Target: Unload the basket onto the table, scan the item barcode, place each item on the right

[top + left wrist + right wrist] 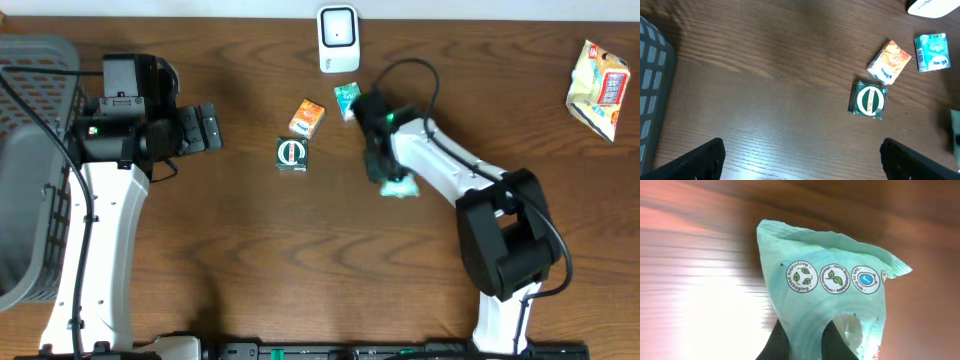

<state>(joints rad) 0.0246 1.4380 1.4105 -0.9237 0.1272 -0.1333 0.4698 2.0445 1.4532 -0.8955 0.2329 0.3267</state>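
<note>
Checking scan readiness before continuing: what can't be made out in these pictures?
Mint-green packet barcode: right wrist view shows only recycling icons; overhead, the right arm covers most of it.
Snack bag print: overhead, too small.
Grey basket: overhead, cut off by the left edge.
Table: right wrist, blurred, glare.

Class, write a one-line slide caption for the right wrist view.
Right hand pinches a mint-green packet, its recycling symbols facing the camera, wooden table behind.
</note>
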